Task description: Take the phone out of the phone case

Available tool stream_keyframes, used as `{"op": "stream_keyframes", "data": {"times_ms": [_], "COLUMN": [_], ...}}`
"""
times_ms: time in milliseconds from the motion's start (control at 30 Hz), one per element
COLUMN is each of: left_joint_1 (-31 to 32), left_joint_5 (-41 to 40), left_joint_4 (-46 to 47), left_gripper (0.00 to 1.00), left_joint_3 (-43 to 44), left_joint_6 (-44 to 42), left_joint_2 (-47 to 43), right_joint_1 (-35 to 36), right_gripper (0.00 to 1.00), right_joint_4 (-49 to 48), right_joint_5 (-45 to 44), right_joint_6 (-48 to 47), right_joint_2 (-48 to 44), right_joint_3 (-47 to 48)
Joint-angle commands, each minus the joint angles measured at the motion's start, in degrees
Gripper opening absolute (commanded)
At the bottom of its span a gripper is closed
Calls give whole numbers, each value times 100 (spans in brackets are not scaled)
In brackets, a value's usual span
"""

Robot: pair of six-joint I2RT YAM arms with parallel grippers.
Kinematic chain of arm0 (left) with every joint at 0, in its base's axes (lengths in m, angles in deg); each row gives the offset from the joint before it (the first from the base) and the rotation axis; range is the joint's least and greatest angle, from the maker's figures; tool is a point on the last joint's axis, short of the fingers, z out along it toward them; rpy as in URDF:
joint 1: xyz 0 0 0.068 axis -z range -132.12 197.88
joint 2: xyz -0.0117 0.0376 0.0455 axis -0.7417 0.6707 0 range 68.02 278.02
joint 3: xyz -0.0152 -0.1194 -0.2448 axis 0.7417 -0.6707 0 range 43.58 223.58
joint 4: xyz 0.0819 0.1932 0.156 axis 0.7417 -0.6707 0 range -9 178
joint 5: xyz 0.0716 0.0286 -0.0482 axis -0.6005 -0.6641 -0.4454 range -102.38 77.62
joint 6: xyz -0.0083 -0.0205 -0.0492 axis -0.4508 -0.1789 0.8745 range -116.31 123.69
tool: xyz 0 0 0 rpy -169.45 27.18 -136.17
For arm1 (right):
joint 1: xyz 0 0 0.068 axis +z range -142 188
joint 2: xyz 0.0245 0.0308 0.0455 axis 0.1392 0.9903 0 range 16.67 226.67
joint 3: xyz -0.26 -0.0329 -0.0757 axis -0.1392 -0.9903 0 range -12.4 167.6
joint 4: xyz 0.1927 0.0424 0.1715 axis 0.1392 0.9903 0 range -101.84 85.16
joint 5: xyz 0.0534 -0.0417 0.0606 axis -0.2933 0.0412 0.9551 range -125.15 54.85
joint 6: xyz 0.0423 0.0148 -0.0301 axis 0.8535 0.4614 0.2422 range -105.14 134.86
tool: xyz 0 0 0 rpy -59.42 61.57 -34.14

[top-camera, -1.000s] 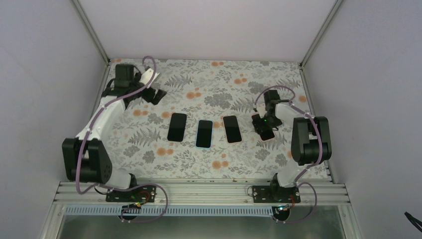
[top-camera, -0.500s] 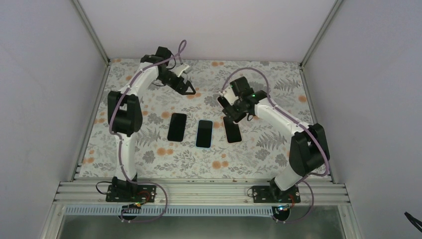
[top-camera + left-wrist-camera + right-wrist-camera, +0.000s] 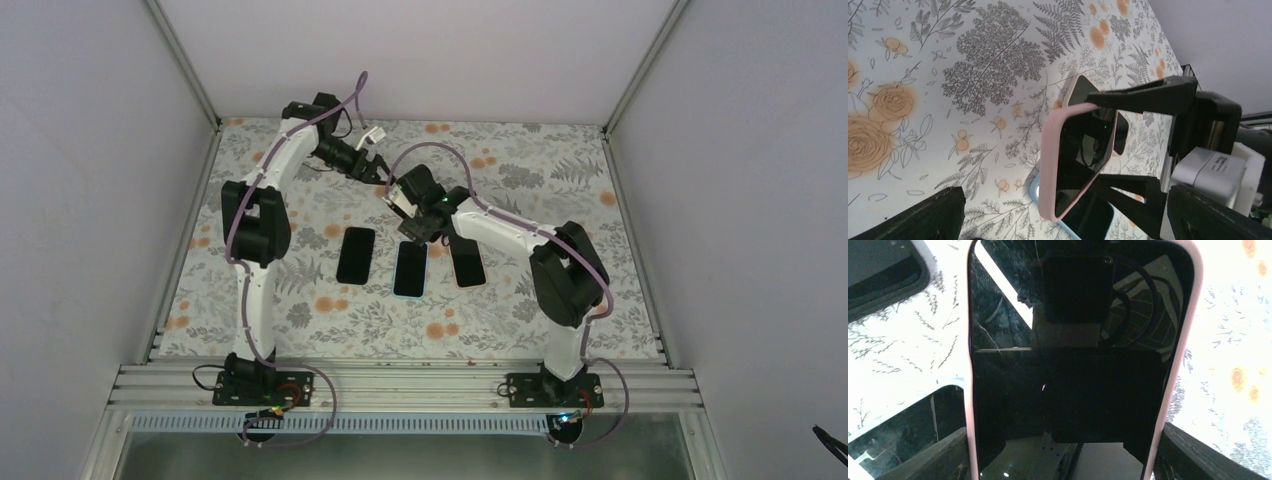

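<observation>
Carefully, with our right gripper (image 3: 408, 205) clamping the pink phone case (image 3: 1048, 165), we align the wide-open left gripper (image 3: 372, 168) to pry the phone (image 3: 1083, 150) out.

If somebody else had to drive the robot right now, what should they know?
Left claw: open, empty, hovering close to the other claw and facing it.
Right claw: shut on the phone, which sits inside its pink case, held up off the table.
Three other phones lie in a row below.
Done: cased phone picked up.
Left: grip the case with the free claw, then pull the phone out.
</observation>
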Motion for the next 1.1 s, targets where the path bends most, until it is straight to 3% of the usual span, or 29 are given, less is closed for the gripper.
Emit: {"op": "stream_keyframes", "data": {"times_ms": [0, 367, 433, 567, 800, 867, 900, 1067], "left_joint_1": [13, -33, -25, -33, -42, -22, -17, -13], "left_joint_5": [303, 806, 842, 1004, 1248, 1360, 1400, 1545], "left_joint_4": [-326, -443, -446, -451, -451, -451, -455, -451], "left_gripper": [100, 97, 88, 61, 5, 2, 2, 2], "left_joint_3": [-136, 71, 131, -57, -431, -517, -543, -706], "left_joint_6": [-153, -303, -315, -462, -716, -812, -886, -1390], "left_joint_2": [64, 341, 395, 337, 68, -30, -97, -553], "right_joint_1": [66, 357, 383, 392, 397, 392, 391, 165], "right_gripper": [75, 75, 75, 75, 76, 84, 97, 100], "right_joint_4": [-574, -628, -620, -657, -684, -595, -485, 395], "right_joint_5": [-339, -284, -227, -155, -170, -104, 73, 1038], "right_joint_6": [-35, -108, -109, -69, -89, -82, -80, -141], "right_joint_2": [-41, -26, 10, 0, 40, 66, 74, -291], "right_joint_3": [604, 862, 897, 905, 903, 937, 968, 1045]}}
